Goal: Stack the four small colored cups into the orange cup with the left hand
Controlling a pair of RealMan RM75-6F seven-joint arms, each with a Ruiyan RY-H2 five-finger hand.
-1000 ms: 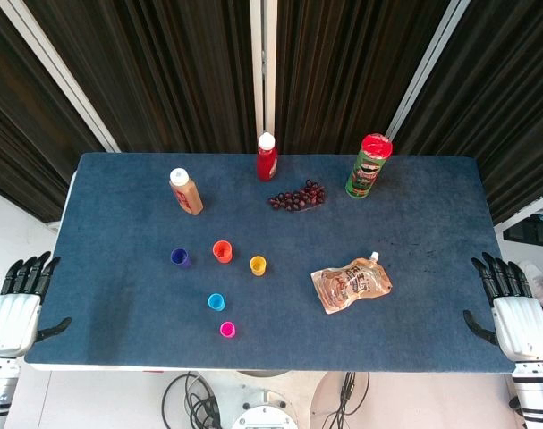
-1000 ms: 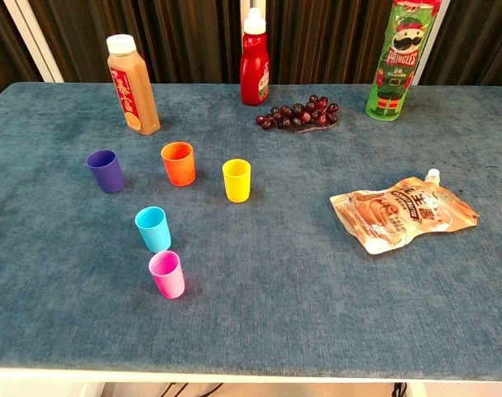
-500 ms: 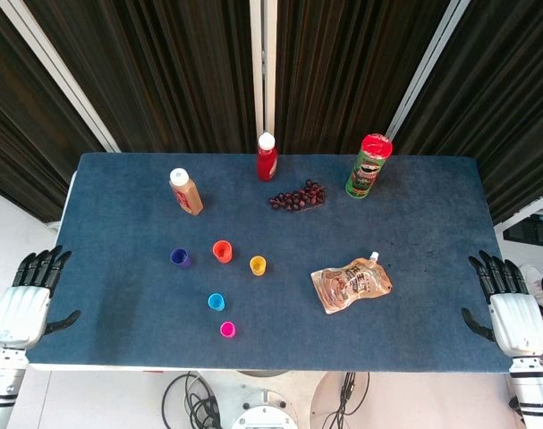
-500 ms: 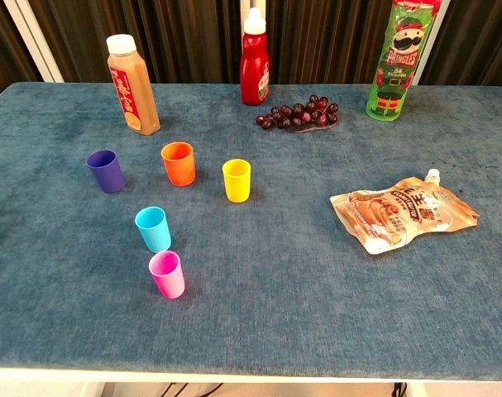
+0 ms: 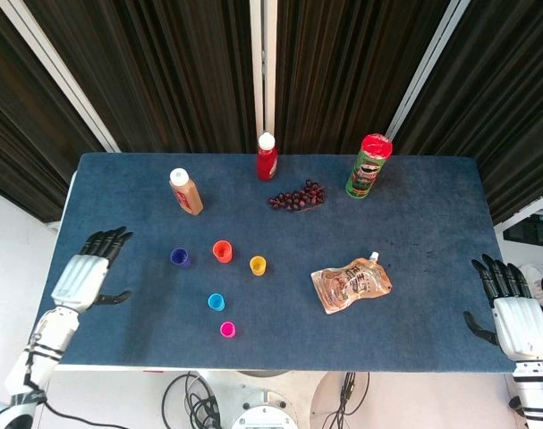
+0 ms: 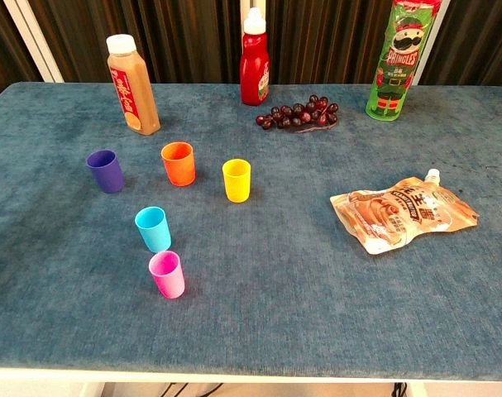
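Observation:
The orange cup (image 5: 222,251) (image 6: 179,163) stands upright left of the table's middle. Around it stand a purple cup (image 5: 179,257) (image 6: 106,170), a yellow cup (image 5: 258,264) (image 6: 236,180), a light blue cup (image 5: 216,302) (image 6: 153,229) and a pink cup (image 5: 227,330) (image 6: 167,275), all apart from one another. My left hand (image 5: 85,273) hovers over the table's left edge, fingers spread, holding nothing, well left of the purple cup. My right hand (image 5: 513,313) hangs beyond the table's right front corner, also empty with fingers apart. Neither hand appears in the chest view.
A brown drink bottle (image 5: 185,191) stands behind the cups. A red ketchup bottle (image 5: 267,157), a bunch of grapes (image 5: 298,197) and a green Pringles can (image 5: 368,166) line the back. A flat brown pouch (image 5: 352,283) lies right of the cups.
My left hand has moved rightward from beside the front left corner to over the table's left edge. The right hand has barely shifted. The cups have not moved.

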